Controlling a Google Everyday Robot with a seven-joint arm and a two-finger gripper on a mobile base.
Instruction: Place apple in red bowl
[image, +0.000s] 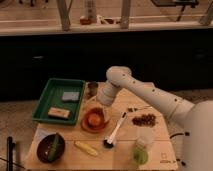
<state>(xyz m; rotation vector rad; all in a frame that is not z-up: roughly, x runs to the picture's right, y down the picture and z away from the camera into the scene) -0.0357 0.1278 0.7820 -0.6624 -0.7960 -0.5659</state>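
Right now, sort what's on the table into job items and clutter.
Job: apple; red bowl; hand, just above the bowl.
Lying about: green tray; dark bowl; yellow corn-like item; long-handled utensil; brown cluster; green cup.

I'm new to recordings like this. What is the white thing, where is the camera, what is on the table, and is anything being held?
The white thing is a robot arm on a rolling base. A single camera looks down on it and on a wooden table. The arm ends in a gripper, which hangs right over the red bowl. The apple shows inside the bowl's rim, and the open gripper does not have hold of it. Also on the table are a green tray with a blue sponge, a dark bowl, a yellow corn-like piece, a brush and a clear cup.
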